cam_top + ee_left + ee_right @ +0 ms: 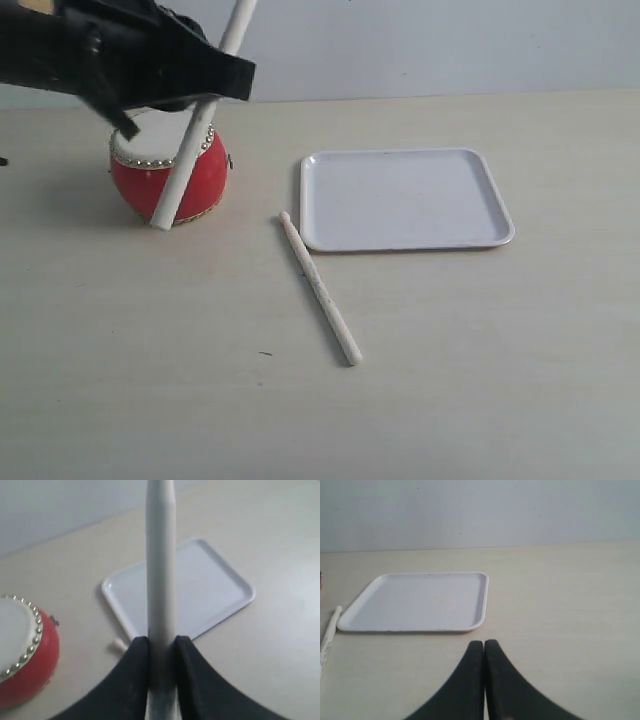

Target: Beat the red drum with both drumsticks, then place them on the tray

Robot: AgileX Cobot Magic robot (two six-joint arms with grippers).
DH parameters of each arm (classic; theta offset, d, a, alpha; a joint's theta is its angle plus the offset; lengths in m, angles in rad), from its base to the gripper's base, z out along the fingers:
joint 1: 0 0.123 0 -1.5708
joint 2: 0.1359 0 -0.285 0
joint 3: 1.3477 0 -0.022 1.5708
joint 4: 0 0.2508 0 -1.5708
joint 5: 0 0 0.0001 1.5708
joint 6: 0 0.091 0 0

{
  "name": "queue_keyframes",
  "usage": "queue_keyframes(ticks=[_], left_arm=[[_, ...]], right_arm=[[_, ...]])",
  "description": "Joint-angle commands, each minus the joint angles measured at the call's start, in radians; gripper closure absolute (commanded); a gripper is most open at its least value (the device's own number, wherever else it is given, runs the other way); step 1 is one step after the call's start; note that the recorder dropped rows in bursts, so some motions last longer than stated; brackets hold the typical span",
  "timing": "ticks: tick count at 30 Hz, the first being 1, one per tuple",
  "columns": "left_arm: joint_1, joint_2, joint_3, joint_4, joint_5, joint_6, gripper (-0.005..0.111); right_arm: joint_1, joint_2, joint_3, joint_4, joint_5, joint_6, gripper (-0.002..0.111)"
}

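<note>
Inspecting the scene gives the following count: one red drum, one tray and two drumsticks, all on a pale surface. The left fingers are clamped on the first drumstick partway along its shaft. In the exterior view that stick is held steeply tilted across the front of the drum. Its lower end is down by the drum's base, and whether it touches the surface cannot be told. The second drumstick lies loose on the surface between drum and tray. One tip is just beside the tray's near left corner but apart from the rim. Its long axis runs diagonally toward the camera and to the right. The tray sits well to the right of the drum and holds nothing. The right fingers are pressed together with nothing between them. The right arm does not appear in the exterior view, so its distance from the loose stick cannot be fixed. The right wrist view shows the tray ahead and only one end of the loose stick at the frame edge, so the stick lies off to the side of those fingers, not in line with them. Judgement: the free right arm should take the loose stick, parting its fingers and turning them across the stick's diagonal axis.
</note>
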Motion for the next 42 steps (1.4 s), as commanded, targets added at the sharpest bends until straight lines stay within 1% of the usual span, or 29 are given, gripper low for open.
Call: queue_keyframes(ticks=[1,4,11,18,23,26,30,32,34,42], left_arm=[[-0.059,-0.184,0.104,-0.005,-0.092,0.005,0.107],[-0.081,-0.292,0.165,-0.005,-0.114,0.033,0.107],[-0.081,-0.465,0.273,-0.005,-0.111,0.061,0.107],[-0.081,-0.524,0.343,0.001,-0.069,0.061,0.107],[-0.079,-0.526,0.393,0.025,-0.113,0.057,0.107],[-0.079,-0.526,0.42,0.027,-0.158,0.053,0.107],[-0.079,-0.526,0.451,0.027,-0.189,0.049,0.107],[-0.079,-0.527,0.461,0.027,-0.189,0.041,0.107],[-0.079,-0.527,0.468,0.027,-0.189,0.039,0.107],[-0.079,-0.527,0.48,0.027,-0.2,0.039,0.107]], right_arm=[[-0.005,-0.007,0.005,0.0,-0.009,-0.004,0.108],[-0.005,-0.007,0.005,0.0,-0.009,-0.004,0.108],[-0.005,-0.007,0.005,0.0,-0.009,-0.004,0.108],[-0.005,-0.007,0.005,-0.006,-0.035,-0.005,0.108],[-0.005,-0.007,0.005,0.0,-0.128,-0.005,0.108],[-0.005,-0.007,0.005,0.07,-0.198,0.029,0.108],[-0.005,-0.007,0.005,0.274,-0.273,0.115,0.108],[-0.005,-0.007,0.005,0.34,-0.304,0.144,0.108],[-0.005,-0.007,0.005,0.379,-0.33,0.158,0.108],[-0.005,-0.007,0.005,0.481,-0.332,0.171,0.108]])
